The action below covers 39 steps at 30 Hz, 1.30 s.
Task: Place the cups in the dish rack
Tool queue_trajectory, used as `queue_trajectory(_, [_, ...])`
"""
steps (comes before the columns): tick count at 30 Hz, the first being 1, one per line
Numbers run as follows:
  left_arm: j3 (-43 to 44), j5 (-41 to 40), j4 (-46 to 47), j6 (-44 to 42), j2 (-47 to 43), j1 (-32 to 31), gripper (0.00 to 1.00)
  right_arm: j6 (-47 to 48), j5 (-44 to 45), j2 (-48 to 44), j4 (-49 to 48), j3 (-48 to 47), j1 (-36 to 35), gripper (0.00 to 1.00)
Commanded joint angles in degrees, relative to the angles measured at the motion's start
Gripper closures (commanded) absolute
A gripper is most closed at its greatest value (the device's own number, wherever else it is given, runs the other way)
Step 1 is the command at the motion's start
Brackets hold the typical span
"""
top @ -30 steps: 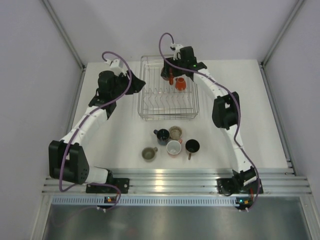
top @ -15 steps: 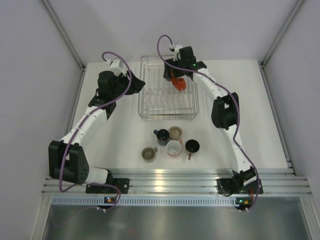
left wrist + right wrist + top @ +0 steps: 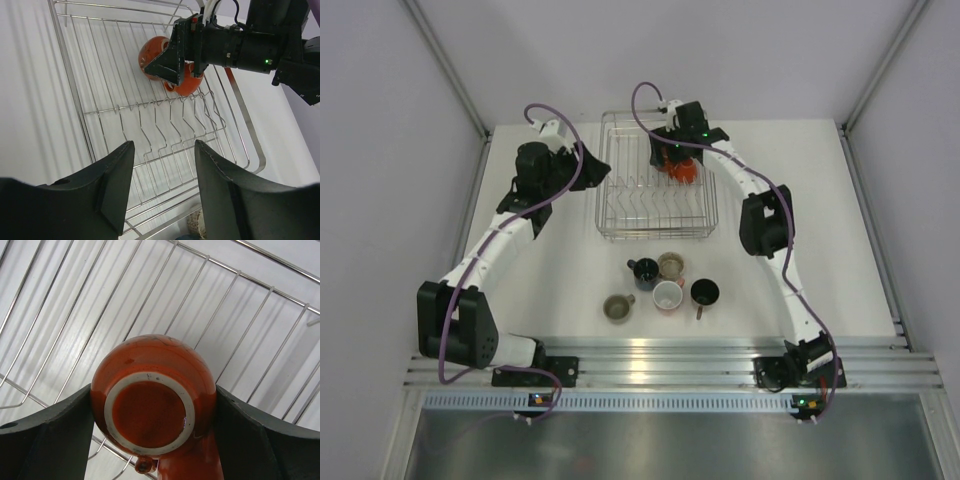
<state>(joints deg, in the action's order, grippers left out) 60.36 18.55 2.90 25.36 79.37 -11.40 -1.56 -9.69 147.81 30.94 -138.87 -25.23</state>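
Observation:
The silver wire dish rack [image 3: 620,215] stands at the back of the table. My right gripper [image 3: 670,160] is over its far part, shut on an upside-down orange cup [image 3: 150,405], base toward the camera. A second orange cup [image 3: 192,467] lies right beside it in the rack. In the left wrist view both orange cups [image 3: 151,50] [image 3: 190,84] show partly behind the right gripper [image 3: 161,64]. My left gripper [image 3: 595,165] is open and empty at the rack's left edge [image 3: 67,80]. Dark blue [image 3: 644,272], beige [image 3: 671,265], pink [image 3: 668,296], black [image 3: 704,292] and olive [image 3: 617,308] cups stand in front of the rack.
Upright prongs [image 3: 165,125] run in rows across the rack's near half. White walls with metal posts [image 3: 450,70] close in the table at the back and sides. An aluminium rail [image 3: 660,360] runs along the near edge.
My right gripper has moved down over the rack with the orange cup, closer to the second orange cup. The left arm has not moved.

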Motion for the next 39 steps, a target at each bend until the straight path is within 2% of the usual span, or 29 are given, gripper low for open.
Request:
queue_trajectory(1, [1.3,0.2,1.2,-0.8,-1.5,0.4,0.43,0.9,1.4,-0.5,-0.3,-3.2,-0.8,0.93])
queue_trajectory(2, [1.3,0.2,1.1,-0.8,-1.5,0.4,0.43,0.9,1.7,-0.5,-0.4,-3.2,-0.8,0.88])
queue_trajectory(3, [1.3,0.1,1.2,-0.8,-1.4,0.4,0.42,0.9,1.6,-0.6,-0.4,-3.2,-0.7,0.71])
queue_trajectory(5, [1.3,0.2,1.1,-0.8,-1.4,0.4,0.40,0.9,1.7,-0.8,-0.6,-3.3,-0.8,0.50])
queue_trajectory(6, [1.3,0.1,1.1,-0.8,-1.4,0.4,0.29,0.9,1.7,-0.9,-0.8,-3.2,-0.8,0.44])
queue_trajectory(7, [1.3,0.2,1.2,-0.8,-1.4,0.4,0.27,0.9,1.7,-0.9,-0.9,-3.2,-0.9,0.36])
queue_trajectory(8, [1.4,0.2,1.2,-0.8,-1.4,0.4,0.27,0.9,1.7,-0.9,-1.0,-3.2,-0.8,0.22])
queue_trajectory(13, [1.3,0.0,1.2,-0.8,-1.3,0.5,0.23,0.9,1.9,-1.4,-1.8,-2.8,-0.8,0.01])
queue_trajectory(29, [-0.9,-1.2,1.9,-1.3,-3.6,0.7,0.23,0.9,4.7,-8.8,-9.3,1.2,-0.7,0.01])
queue_trajectory(32, [-3.6,-1.8,2.2,-2.0,-5.7,0.7,0.23,0.9,6.0,-11.7,-10.5,2.4,-0.7,0.01])
queue_trajectory(39, [-13.1,-0.4,2.9,-2.1,-14.0,0.7,0.23,0.9,7.3,-25.6,-16.3,13.1,-0.7,0.01])
